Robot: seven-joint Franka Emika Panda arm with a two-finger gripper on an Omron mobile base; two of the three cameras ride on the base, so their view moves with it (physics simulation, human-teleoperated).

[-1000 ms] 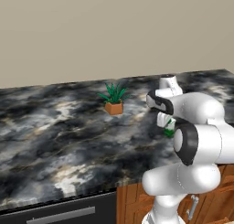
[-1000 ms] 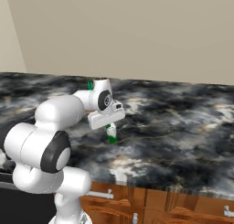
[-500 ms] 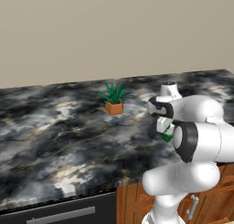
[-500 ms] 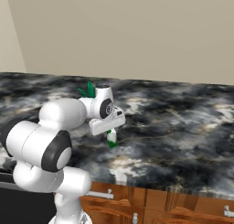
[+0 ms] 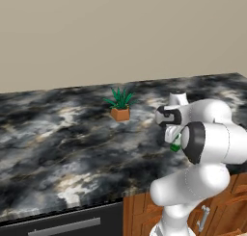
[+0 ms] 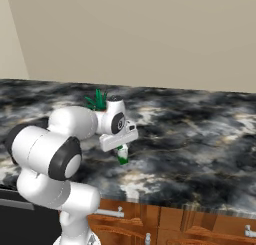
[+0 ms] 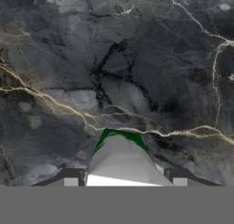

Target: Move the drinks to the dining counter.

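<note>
My gripper [image 6: 121,145] points down over the dining counter [image 6: 200,139], shut on a small green bottle [image 6: 122,156] with a white top. In the hand view the bottle [image 7: 120,154] sits between the fingertips, its green base toward the black marble [image 7: 137,58] close below. The left base view shows a sliver of the bottle [image 5: 176,144] under the hand [image 5: 169,118], half hidden by the arm's elbow. I cannot tell whether the bottle touches the counter [image 5: 62,134].
A small potted plant [image 5: 119,106] in an orange pot stands on the counter behind and left of the hand; its leaves [image 6: 97,99] show past the arm. Wooden cabinets [image 6: 200,229] run under the front edge. A beige wall rises behind.
The hand has come down toward the counter with the bottle still in its grip, drifting slightly toward the front edge. The plant has not moved.
</note>
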